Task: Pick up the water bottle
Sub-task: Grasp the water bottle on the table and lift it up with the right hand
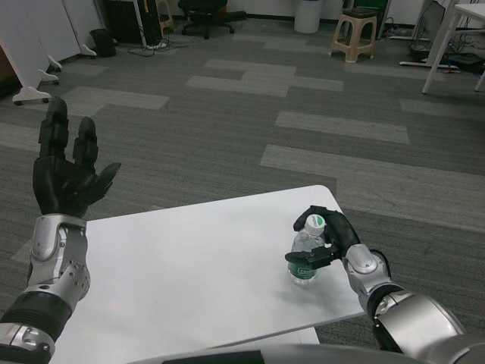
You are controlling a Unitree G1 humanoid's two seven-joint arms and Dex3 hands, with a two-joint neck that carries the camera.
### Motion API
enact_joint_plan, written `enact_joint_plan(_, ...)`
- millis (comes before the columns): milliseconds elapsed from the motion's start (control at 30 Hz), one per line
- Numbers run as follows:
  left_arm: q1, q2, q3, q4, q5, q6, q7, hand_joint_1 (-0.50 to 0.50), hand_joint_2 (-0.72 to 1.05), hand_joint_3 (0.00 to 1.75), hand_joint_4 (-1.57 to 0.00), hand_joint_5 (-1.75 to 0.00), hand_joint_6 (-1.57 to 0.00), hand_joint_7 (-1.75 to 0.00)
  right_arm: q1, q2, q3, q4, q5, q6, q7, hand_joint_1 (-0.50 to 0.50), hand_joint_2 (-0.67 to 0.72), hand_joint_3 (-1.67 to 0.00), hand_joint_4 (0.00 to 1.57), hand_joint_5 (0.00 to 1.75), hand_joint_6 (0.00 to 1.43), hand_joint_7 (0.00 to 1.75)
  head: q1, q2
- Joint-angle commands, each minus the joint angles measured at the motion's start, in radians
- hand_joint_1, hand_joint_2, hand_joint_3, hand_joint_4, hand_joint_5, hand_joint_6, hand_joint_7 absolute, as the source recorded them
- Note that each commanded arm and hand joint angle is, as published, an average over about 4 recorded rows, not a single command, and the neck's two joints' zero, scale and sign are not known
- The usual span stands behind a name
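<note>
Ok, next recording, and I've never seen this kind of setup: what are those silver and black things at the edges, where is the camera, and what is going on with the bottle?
This is a humanoid robot seen through its own eyes: the one camera sits in its head, looking forward and down over a white table. The silver forearms with black hands are the robot's own.

Its left hand, on the picture's left, is raised beside the table with fingers spread, holding nothing.

Its right hand, on the right, is wrapped around a small clear water bottle with a white cap and a green label. The bottle is upright near the table's right edge, and it appears to rest on the table, so the lift is not yet done.

Behind is grey carpet, with a beige stool and a black office chair far back.
</note>
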Motion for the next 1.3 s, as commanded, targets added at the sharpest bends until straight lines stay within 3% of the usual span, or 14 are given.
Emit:
enact_joint_plan(33, 0.003, -0.001, 0.003, 0.004, -0.006, -0.01, 0.002, -0.5, 0.34, 0.17, 0.0, 0.0, 0.0, 0.0, -0.017, 0.001, 0.0, -0.01, 0.003, -0.005, -0.001, 0.09, -0.16, -0.32, 1.52, 1.75, 1.03, 1.61, 0.0, 0.0)
enact_joint_plan(300, 0.003, -0.001, 0.003, 0.004, -0.006, -0.01, 0.002, -0.5, 0.34, 0.17, 0.0, 0.0, 0.0, 0.0, -0.018, 0.0, 0.001, -0.065, 0.002, -0.008, -0.001, 0.17, -0.1, -0.32, 1.51, 1.75, 0.98, 1.61, 0.003, 0.002)
enact_joint_plan(433, 0.003, -0.001, 0.002, 0.002, -0.005, -0.01, 0.002, -0.5, 0.34, 0.26, 0.0, 0.0, 0.0, 0.0, -0.017, -0.003, 0.004, -0.096, 0.002, -0.011, -0.001, 0.17, -0.1, -0.32, 1.48, 1.75, 0.93, 1.61, 0.004, 0.001)
enact_joint_plan(533, 0.003, -0.001, 0.002, 0.002, -0.005, -0.01, 0.002, -0.5, 0.34, 0.22, 0.0, 0.0, 0.0, 0.0, -0.018, -0.004, 0.007, -0.123, 0.002, -0.013, -0.001, 0.18, -0.1, -0.32, 1.46, 1.75, 0.89, 1.61, 0.006, 0.0)
enact_joint_plan(767, 0.005, -0.001, 0.003, 0.002, -0.006, -0.009, 0.002, -0.5, 0.34, 0.22, 0.0, 0.0, 0.0, 0.0, -0.02, -0.01, 0.024, -0.239, 0.002, -0.014, 0.004, 0.25, -0.13, -0.32, 1.4, 1.75, 0.83, 1.64, 0.005, -0.003)
enact_joint_plan(1300, -0.001, 0.0, 0.005, 0.009, -0.006, -0.009, 0.003, -0.5, 0.34, 0.2, 0.0, 0.0, 0.0, 0.0, -0.066, -0.01, 0.085, -0.488, 0.003, -0.016, 0.005, 0.25, -0.16, -0.4, 1.26, 1.75, 0.77, 1.68, 0.017, -0.003)
